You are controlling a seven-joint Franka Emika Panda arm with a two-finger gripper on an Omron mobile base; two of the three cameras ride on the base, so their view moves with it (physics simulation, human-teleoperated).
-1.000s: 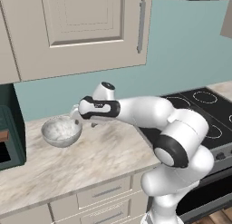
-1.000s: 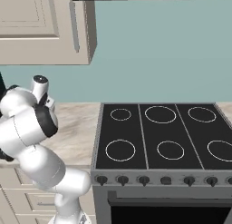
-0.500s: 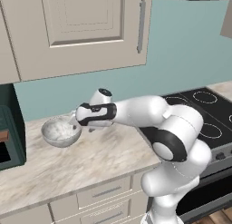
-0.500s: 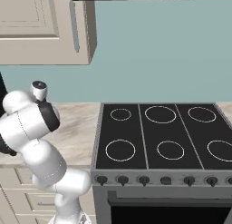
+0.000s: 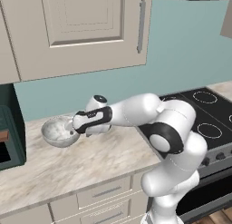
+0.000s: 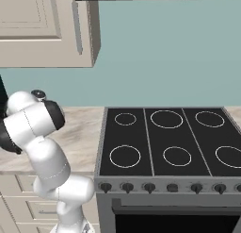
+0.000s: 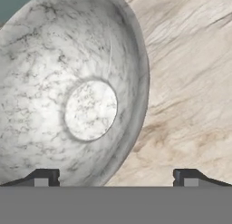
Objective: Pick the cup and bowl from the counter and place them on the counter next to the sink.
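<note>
Grey-white speckled stone, round and deep: the bowl (image 5: 59, 131), sitting upright on the beige marbled counter (image 5: 86, 162), near the back wall and beside a dark green appliance (image 5: 10, 132) at the left edge. No long axis to speak of, so any point of the rim serves for a pinch. Lies just off the near rim, on the stovetop side: the gripper (image 5: 74, 126), jaws spread wide and holding nothing. Seen along the hand, bowl (image 7: 68, 91) offset to one side, its rim wall running between the two fingertips (image 7: 45, 177) rather than centred, one tip over the bowl's inside, the other over bare counter (image 7: 190, 82). Probably straddles the rim well enough for a close; depth hard to judge.
</note>
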